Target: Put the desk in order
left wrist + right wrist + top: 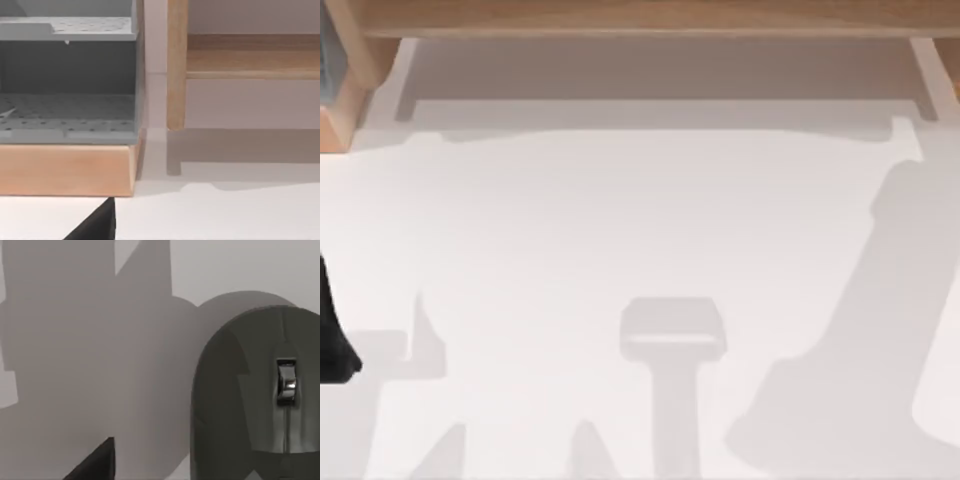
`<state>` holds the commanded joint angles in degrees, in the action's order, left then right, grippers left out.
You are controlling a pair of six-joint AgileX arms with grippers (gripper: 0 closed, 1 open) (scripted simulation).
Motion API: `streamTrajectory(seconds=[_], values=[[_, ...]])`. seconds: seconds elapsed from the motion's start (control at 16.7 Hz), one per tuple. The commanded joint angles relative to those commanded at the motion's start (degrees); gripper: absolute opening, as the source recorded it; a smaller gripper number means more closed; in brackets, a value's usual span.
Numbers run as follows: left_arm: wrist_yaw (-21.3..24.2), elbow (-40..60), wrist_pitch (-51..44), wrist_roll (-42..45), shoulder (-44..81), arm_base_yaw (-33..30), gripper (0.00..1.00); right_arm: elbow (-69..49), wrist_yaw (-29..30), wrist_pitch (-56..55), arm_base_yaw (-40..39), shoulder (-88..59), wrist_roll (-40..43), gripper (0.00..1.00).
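**A:** Where is the desk, and what is on it?

**B:** The desk [640, 220] lies under both arms: a white worktop, with its wooden shelf frame [640, 15] along the far edge. In the right wrist view, a grey computer mouse [250, 400] lies flat on the worktop, its scroll wheel [286, 381] facing up. The right gripper [95, 465] hangs near it, a little to one side.

**A:** Are the jaws apart or together?

**B:** I cannot tell, for either arm. The left arm [332, 330] waits at the left edge, and its camera looks at a grey perforated organiser [67, 90] on a wooden base [65, 170], beside a wooden upright [176, 65].

**A:** So which step is this?

**B:** I think it is the approach to the mouse. To do it well, the gripper should first come over the middle of the body. It should then take the two long sides, not the wheel, because the shell is rounded and smooth and may slip. After that, a straight lift is best.
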<state>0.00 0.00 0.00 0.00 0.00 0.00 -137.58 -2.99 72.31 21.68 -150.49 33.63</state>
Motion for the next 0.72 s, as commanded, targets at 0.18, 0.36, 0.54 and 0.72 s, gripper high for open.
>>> streamTrajectory(seconds=[0.18,0.36,0.54,0.72], values=[[0.0,0.0,0.0,0.0,0.0,0.0,1.0,0.0,0.0,0.0,0.0,0.0,0.0,0.85],[0.0,0.0,0.0,0.0,0.0,0.0,1.0,0.0,0.0,0.0,0.0,0.0,0.0,0.62],[0.0,0.0,0.0,0.0,0.0,0.0,1.0,0.0,0.0,0.0,0.0,0.0,0.0,0.4],[0.0,0.0,0.0,0.0,0.0,0.0,1.0,0.0,0.0,0.0,0.0,0.0,0.0,0.17]])
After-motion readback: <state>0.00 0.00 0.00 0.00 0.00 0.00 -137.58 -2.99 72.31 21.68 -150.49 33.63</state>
